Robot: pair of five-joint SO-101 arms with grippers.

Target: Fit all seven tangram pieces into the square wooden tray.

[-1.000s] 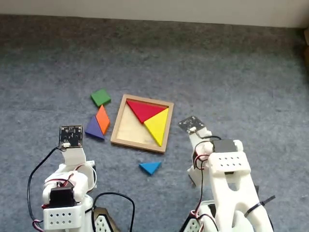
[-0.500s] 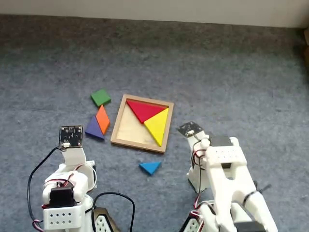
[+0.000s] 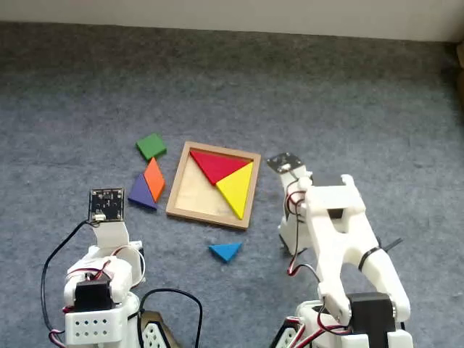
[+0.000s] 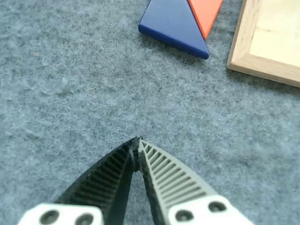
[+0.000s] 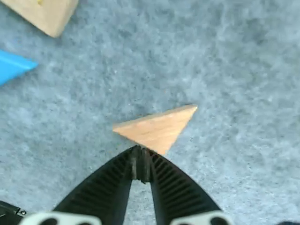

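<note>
The square wooden tray holds a red triangle and a yellow triangle. Left of it lie a green square, an orange piece and a dark blue triangle. A light blue triangle lies in front of the tray. A plain wooden triangle lies flat on the carpet right at the tips of my shut right gripper. My left gripper is shut and empty above bare carpet, short of the dark blue triangle.
Grey carpet covers the table. The right arm stands right of the tray, over the wooden triangle. The left arm sits at the front left. The tray's corner and the light blue triangle lie left of the right gripper.
The right arm has stretched away from its base toward the far side, its wrist now level with the tray's right edge. The left arm and the pieces have not moved.
</note>
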